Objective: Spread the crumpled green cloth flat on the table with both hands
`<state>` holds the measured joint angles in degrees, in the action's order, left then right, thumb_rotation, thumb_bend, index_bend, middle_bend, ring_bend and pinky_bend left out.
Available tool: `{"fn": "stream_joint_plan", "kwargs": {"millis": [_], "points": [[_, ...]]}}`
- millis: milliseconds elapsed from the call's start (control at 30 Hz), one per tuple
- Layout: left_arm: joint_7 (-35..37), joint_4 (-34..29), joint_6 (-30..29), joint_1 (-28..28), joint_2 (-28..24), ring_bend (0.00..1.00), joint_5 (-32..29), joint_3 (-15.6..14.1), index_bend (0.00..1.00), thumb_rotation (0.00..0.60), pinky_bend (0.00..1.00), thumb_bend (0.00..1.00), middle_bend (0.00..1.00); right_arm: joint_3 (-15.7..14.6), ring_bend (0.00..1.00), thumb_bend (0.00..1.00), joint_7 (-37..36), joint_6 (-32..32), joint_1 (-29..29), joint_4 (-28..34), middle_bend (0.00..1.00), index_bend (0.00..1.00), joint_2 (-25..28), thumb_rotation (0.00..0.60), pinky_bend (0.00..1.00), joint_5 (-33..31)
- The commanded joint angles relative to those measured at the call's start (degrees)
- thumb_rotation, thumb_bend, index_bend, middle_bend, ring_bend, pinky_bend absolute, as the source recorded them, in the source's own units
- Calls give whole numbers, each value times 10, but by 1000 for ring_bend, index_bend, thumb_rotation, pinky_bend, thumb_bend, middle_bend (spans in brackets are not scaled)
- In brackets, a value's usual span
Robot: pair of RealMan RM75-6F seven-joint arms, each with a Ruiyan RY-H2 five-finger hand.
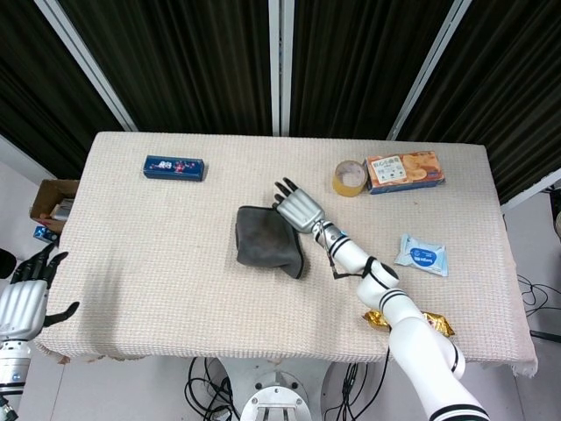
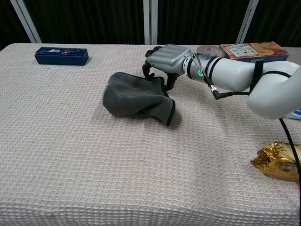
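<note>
My right hand (image 2: pixel 165 57) sits at the cloth's (image 2: pixel 136 96) far right corner – my left hand (image 1: pixel 24 294) off the table's (image 1: pixel 158 254) left edge

The cloth (image 1: pixel 268 239) (image 2: pixel 137 97) lies crumpled near the middle of the table, a soft dark grey-green bundle with a darker stitched hem. It is folded over itself, not spread: the left part bulges up in a rounded hump, while the right edge drapes down to a loose corner on the table surface. Its far right corner seems slightly raised, though the fold hides how.
</note>
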<state>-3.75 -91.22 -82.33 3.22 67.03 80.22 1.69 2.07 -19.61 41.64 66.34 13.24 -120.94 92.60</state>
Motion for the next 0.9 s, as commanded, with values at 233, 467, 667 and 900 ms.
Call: {"fn": "stream_joint_plan", "kwargs": {"millis": [233, 467, 667, 900], "points": [[6, 5, 0, 1, 2, 66, 2, 2, 145, 600, 127, 171, 21, 6, 0, 369, -7, 9, -2, -18, 296, 584, -6, 600, 0, -15], [11, 7, 5, 12, 1, 66, 10, 9, 145, 600, 127, 162, 21, 16, 32, 416, -10, 61, -12, -15, 386, 823, 6, 600, 0, -26], [33, 0, 21, 29, -8, 67, 24, 12, 152, 600, 129, 157, 21, 16, 44, 434, -23, 161, -19, 15, 409, 876, 36, 600, 0, -18], [116, 0, 94, 82, -27, 75, 35, 23, 176, 600, 135, 154, 38, 2, 52, 444, -28, 293, -17, 70, 409, 877, 87, 600, 0, 16]]}}
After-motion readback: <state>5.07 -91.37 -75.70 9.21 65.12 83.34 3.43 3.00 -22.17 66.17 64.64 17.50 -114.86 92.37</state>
